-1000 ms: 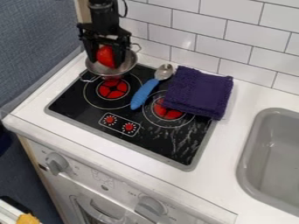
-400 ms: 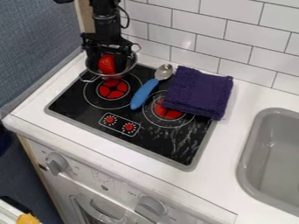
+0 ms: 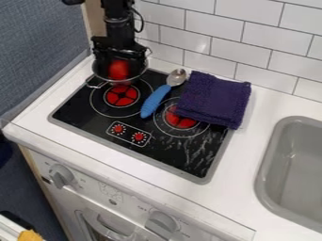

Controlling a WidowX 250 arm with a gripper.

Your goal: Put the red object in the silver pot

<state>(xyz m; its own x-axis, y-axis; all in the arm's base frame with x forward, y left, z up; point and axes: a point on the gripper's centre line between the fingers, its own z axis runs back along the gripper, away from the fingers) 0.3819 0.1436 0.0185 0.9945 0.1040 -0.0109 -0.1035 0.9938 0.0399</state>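
The black gripper (image 3: 119,65) hangs at the upper left over the silver pot (image 3: 100,81), its lower end down inside the rim. The red object (image 3: 118,70) is between its fingers, within the pot's bowl. Dark fingers stand at the left and right sides of the red object and partly hide it. The underside of the red object and the bottom of the bowl are hidden. Under the pot is the back left part of the black stove top (image 3: 88,123).
A spoon with a blue handle (image 3: 155,101) lies diagonally right of the pot. Beside it a folded purple towel (image 3: 215,100) covers the stove's back right corner. The grey sink (image 3: 295,164) is at the right, and a tiled wall (image 3: 207,28) runs behind.
The gripper has come down into the pot with the red object, then shifted slightly right together with it. Pot, spoon and towel have stayed in place.
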